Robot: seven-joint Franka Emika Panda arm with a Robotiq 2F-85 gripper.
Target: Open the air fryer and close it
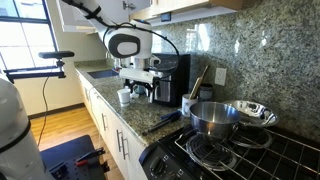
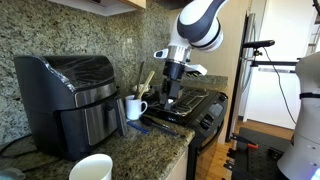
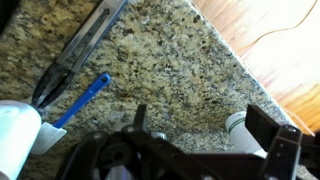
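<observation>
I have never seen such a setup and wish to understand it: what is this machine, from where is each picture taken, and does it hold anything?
It is a white robot arm with a gripper at its end. Two pictures come from cameras standing in the kitchen. The third looks down from the arm's wrist. On the granite counter stand a black air fryer and a white mug, and tongs lie nearby. The gripper is open, holds nothing, and hangs apart from the air fryer.
</observation>
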